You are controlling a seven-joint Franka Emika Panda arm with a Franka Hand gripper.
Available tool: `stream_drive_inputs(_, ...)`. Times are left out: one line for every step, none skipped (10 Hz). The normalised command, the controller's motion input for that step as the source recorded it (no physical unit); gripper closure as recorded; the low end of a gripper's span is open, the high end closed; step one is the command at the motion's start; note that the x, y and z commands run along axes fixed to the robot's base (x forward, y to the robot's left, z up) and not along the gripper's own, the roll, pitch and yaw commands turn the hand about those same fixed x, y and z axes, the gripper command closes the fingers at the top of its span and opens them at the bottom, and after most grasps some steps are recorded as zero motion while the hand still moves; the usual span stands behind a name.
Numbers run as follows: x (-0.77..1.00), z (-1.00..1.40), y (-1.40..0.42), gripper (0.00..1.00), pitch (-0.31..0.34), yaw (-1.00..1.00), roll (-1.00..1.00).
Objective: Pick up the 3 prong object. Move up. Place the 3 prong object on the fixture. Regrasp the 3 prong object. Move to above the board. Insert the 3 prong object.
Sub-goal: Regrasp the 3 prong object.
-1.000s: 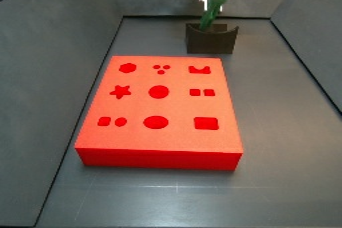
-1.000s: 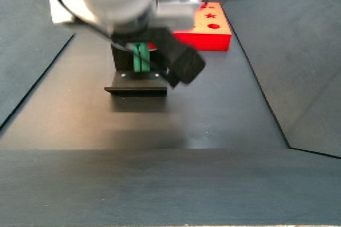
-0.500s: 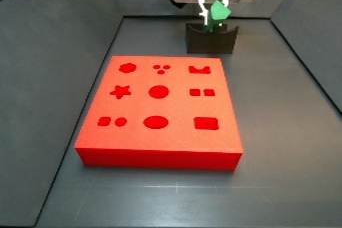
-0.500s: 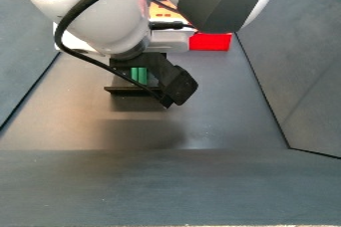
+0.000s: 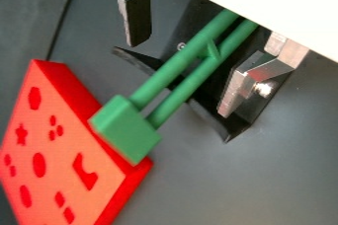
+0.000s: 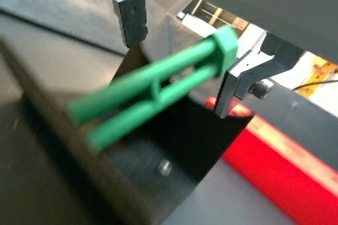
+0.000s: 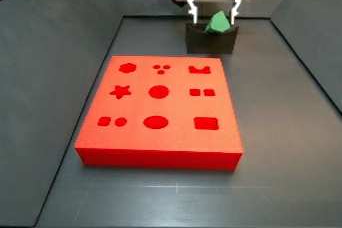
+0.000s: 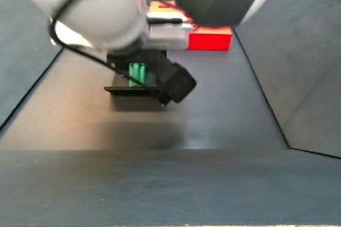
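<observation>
So the gripper is right down over the fixture at the far end of the floor, past the board. The green 3 prong object sits between the fingers on the fixture, but the plates stand apart from it, so jaws open, not squeezing.

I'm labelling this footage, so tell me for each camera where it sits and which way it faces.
Wrist views: both ride at the gripper, looking along the silver fingers at the green 3 prong object lying between open jaws on the fixture; the board lies beyond.
Side view: high at the board's near end, facing the fixture and gripper beyond.
Side view: opposite end, fixture near, board far; the arm fills the top.
All four share the green piece.
</observation>
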Motion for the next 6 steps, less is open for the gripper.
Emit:
stream_drive_inputs(-0.02, 1.00, 0.01, 0.00, 0.020, -0.07, -0.01)
stream_drive_inputs(-0.02, 1.00, 0.00, 0.00, 0.012, -0.05, 0.02)
stream_drive_inputs(-0.03, 1.00, 0.00, 0.00, 0.007, -0.04, 0.04)
stream_drive_inputs(-0.04, 0.84, 0.00, 0.00, 0.004, -0.02, 0.06)
stream_drive_inputs(-0.04, 0.66, 0.00, 0.00, 0.006, -0.01, 0.06)
stream_drive_inputs(-0.04, 0.48, 0.00, 0.00, 0.013, -0.01, 0.07)
